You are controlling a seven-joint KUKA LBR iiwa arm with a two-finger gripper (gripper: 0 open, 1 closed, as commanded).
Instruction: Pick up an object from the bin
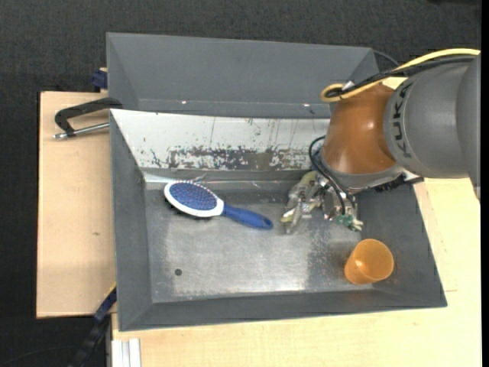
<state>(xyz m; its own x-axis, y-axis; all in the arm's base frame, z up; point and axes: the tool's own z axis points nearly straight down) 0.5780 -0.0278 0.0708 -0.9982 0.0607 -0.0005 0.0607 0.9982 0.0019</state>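
Bin [229, 262] holds blue hairbrush [200, 201] and orange cup [369, 261].

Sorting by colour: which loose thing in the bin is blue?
The hairbrush left of the gripper, handle towards it; the cup at the bin's lower right is orange.

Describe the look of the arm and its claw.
The arm is a thick, rounded grey link with dark lettering. An orange-brown domed cover caps the wrist; a yellow cable and black cables run past it. The claw is small bare metal with a green board.
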